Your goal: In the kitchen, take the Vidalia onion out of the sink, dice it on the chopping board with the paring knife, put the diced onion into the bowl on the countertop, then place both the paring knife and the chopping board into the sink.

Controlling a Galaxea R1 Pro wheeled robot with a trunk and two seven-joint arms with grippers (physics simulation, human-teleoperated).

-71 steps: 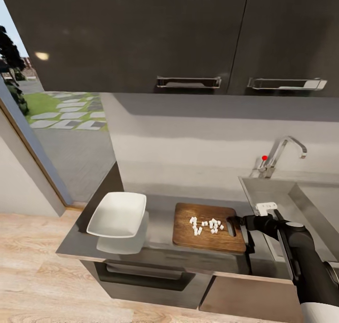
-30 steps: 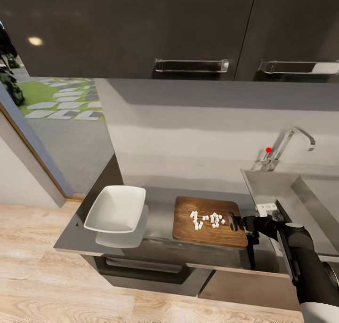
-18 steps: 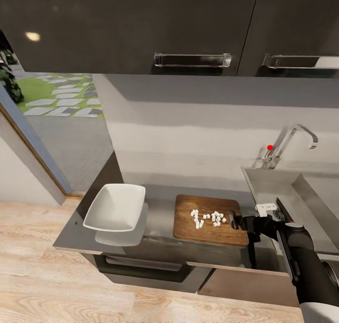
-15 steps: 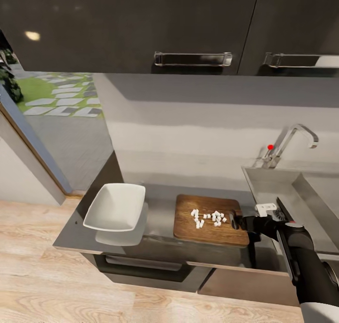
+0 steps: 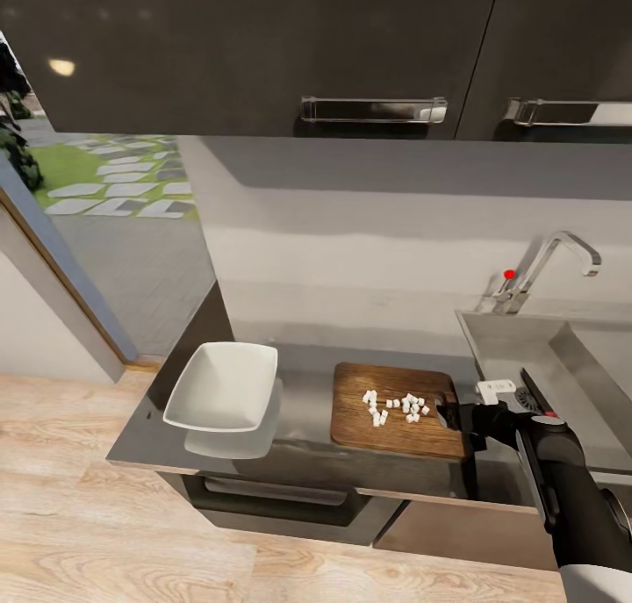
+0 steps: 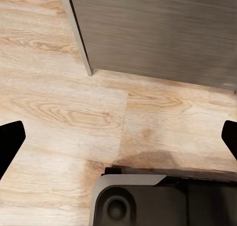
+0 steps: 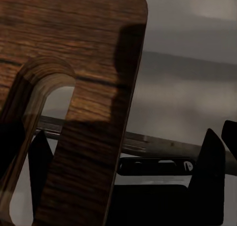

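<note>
Already diced onion lies on the chopping board, pinched by right pincer; bowl unfilled; left pincer spread.

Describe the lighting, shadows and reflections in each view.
Head view: soft even light; a lamp glints on the glossy upper cabinet; the countertop mirrors the bowl. Right wrist view: dim, the chopping board looms close, a dark shadow across its edge. Left wrist view: bright, evenly lit wooden floor, a faint shadow near the robot base.
</note>
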